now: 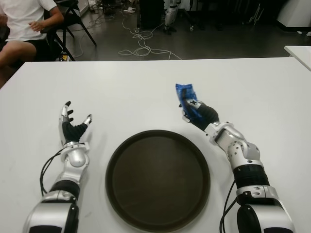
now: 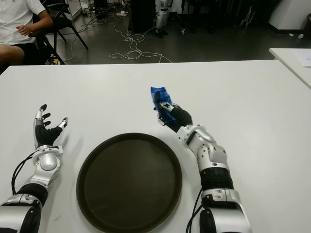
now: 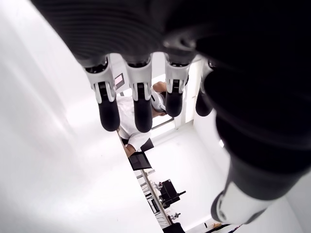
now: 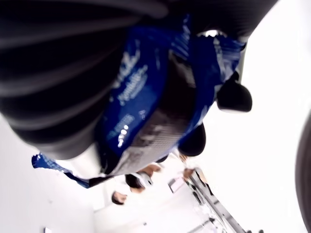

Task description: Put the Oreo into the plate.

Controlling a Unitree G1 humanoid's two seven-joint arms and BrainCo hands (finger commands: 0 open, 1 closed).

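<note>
A blue Oreo packet (image 1: 186, 93) sticks up out of my right hand (image 1: 194, 111), whose fingers are shut around it just beyond the plate's far right rim. In the right wrist view the blue wrapper (image 4: 146, 92) fills the palm with fingers (image 4: 233, 97) wrapped over it. The round dark brown plate (image 1: 158, 177) lies on the white table (image 1: 126, 92) near the front edge, with nothing in it. My left hand (image 1: 73, 125) shows to the left of the plate, fingers (image 3: 109, 109) spread and holding nothing.
A seated person (image 1: 24, 29) is at the far left beyond the table. Cables (image 1: 141, 43) lie on the dark floor behind. Another white table's corner (image 1: 299, 51) shows at the far right.
</note>
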